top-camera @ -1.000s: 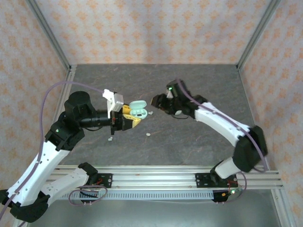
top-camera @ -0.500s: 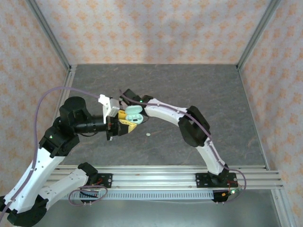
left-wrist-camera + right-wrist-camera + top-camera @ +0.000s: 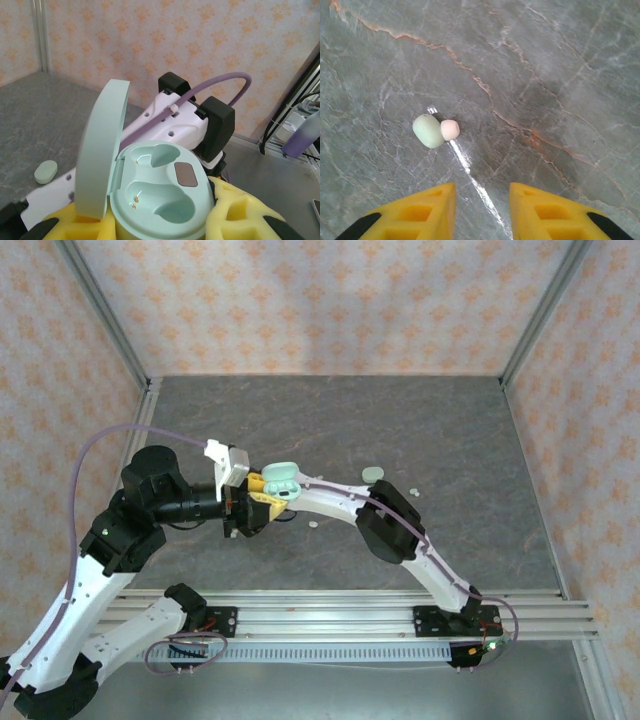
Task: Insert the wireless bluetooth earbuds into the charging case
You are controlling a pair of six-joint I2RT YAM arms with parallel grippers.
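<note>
The mint charging case (image 3: 162, 192) stands upright with its lid (image 3: 100, 150) swung open, and both wells are empty. My left gripper (image 3: 160, 217) is shut on it, yellow pads pressed to its sides. From above, the case (image 3: 283, 478) sits in the left gripper (image 3: 262, 500) at the table's left-middle. My right gripper (image 3: 482, 210) hangs open over bare table with nothing between its fingers. One of the wireless bluetooth earbuds (image 3: 436, 131), mint with a pinkish tip, lies ahead and left of it. Other earbuds (image 3: 313, 524) (image 3: 413, 491) lie on the table.
A closed mint oval (image 3: 373, 473) lies right of centre; in the left wrist view this oval (image 3: 46, 171) is at the left. The right arm (image 3: 335, 502) reaches across the table's middle, its forearm (image 3: 185, 115) below the held case. Walls enclose three sides.
The right arm has swung from the table's right-middle across to the left, ending below the held case. The left gripper with the case has shifted slightly left.
</note>
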